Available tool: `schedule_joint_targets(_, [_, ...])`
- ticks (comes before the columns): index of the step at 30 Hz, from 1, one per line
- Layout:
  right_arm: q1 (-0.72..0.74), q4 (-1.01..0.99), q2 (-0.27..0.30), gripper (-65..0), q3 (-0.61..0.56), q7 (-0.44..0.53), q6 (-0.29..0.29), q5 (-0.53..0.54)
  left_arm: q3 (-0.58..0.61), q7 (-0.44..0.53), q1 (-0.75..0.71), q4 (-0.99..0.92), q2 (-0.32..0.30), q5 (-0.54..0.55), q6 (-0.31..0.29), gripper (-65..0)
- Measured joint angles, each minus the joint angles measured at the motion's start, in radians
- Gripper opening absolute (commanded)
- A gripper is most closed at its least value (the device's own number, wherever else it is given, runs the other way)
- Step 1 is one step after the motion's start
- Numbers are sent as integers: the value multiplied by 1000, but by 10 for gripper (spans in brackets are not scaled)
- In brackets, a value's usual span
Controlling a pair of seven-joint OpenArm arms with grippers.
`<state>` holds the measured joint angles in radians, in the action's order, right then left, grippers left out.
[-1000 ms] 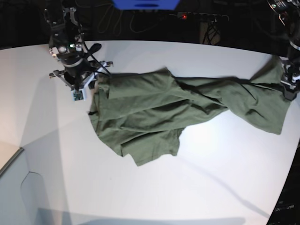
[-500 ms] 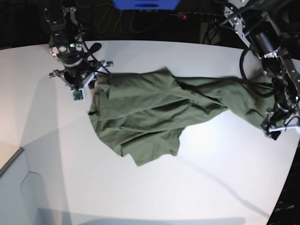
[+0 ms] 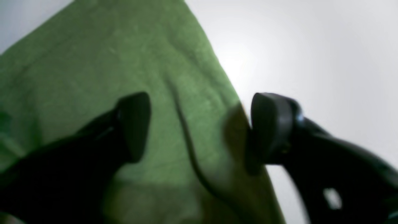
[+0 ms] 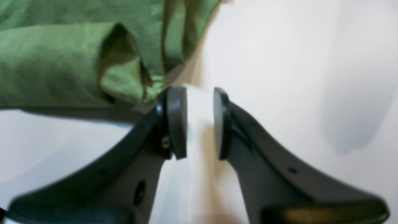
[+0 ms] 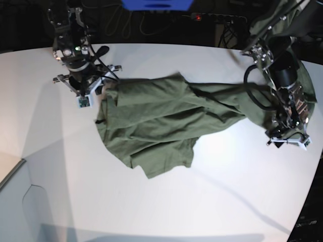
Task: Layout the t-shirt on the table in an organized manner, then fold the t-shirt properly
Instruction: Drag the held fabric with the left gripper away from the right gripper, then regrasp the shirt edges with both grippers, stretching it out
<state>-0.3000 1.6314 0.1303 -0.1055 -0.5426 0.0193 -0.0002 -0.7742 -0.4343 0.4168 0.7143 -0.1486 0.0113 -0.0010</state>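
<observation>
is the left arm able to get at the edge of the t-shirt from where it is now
Probably yes. The left gripper stands open directly over the t-shirt hem, one finger over cloth and the other over the bare table, with nothing between the fingers and the fabric.

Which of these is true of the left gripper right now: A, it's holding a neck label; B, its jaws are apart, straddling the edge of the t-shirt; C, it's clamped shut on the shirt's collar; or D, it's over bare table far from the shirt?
B: in the left wrist view the left gripper has its jaws apart, one finger over the green t-shirt, the other over the white table.
</observation>
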Motion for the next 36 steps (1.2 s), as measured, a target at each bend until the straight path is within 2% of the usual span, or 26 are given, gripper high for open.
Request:
schedule_joint_targets(4, [0,0,0,-498,0,0,0,0,0,9,-3,-10,-1,26,1,-650])
schedule_joint_targets(7, [1,0,0,-498,0,1,0,0,0,5,-3,-8,2,31,1,-627])
schedule_joint_targets(9, [4,0,0,-498,0,1,0,0,0,2,1,-7,4,30,1,-650])
schedule_joint_targets(15, [16,0,0,-498,4,0,0,0,-4,-110,41,160,39,26,5,-647])
schedule_joint_targets(26, [95,-1,2,-498,7,-10,0,0,-4,-349,172,615,201,26,0,-647])
schedule_joint_targets(28, [103,0,2,-498,8,-7,0,0,-3,-420,164,729,225,61,0,-647])
schedule_joint_targets(31, [99,-1,0,-498,9,-8,0,0,-4,-485,90,904,222,191,0,-647])
schedule_joint_targets(33, [91,-1,3,-498,9,-7,0,0,-6,-501,4,1007,212,275,-1,-647])
schedule_joint_targets(36, [83,-1,1,-498,8,-10,-1,1,-17,-512,-166,1118,160,376,7,-647])
